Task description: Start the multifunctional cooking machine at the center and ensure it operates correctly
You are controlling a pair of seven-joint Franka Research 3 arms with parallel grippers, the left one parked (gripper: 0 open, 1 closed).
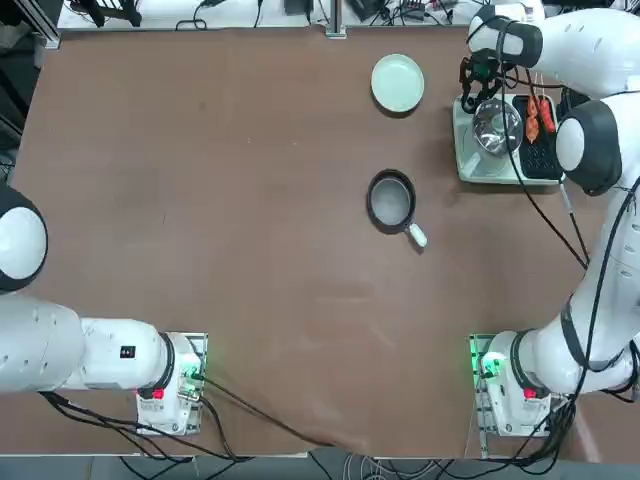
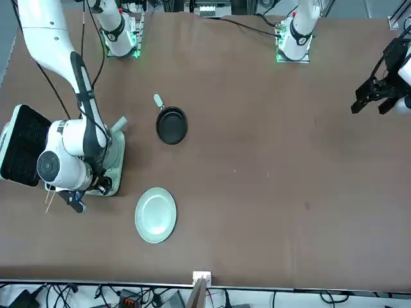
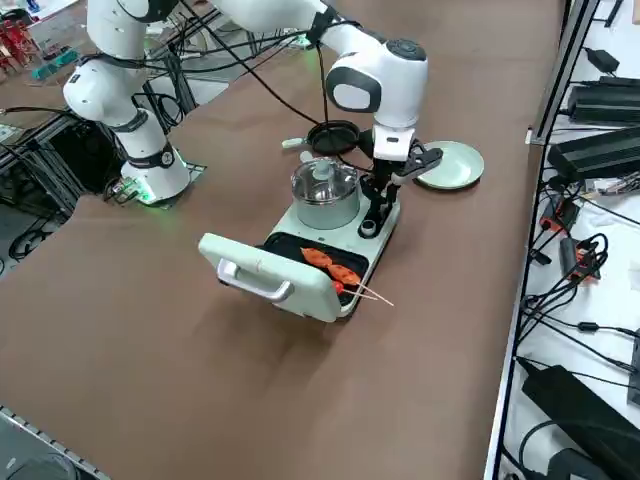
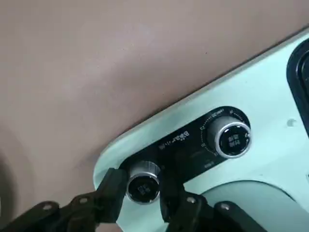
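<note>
The multifunctional cooking machine (image 1: pixel 478 168) is pale mint green and sits at the table's right side, not at its center. Its steel pot (image 3: pixel 325 185) stands beside the black grill plate, which carries orange skewered food (image 3: pixel 330 265). The hinged lid (image 3: pixel 265 275) lies open. My right gripper (image 4: pixel 141 189) is down at the machine's black control strip, shut on the smaller silver knob (image 4: pixel 143 180), one finger on each side. A second, larger knob (image 4: pixel 231 137) beside it is untouched. In the right side view the gripper (image 3: pixel 372 222) stands upright over the panel end of the machine (image 3: pixel 385 235).
A small black frying pan (image 1: pixel 390 200) with a white handle sits near the table's middle. A round pale green plate (image 1: pixel 398 82) lies farther back, close to the machine. The table top runs on well beyond the machine's right side.
</note>
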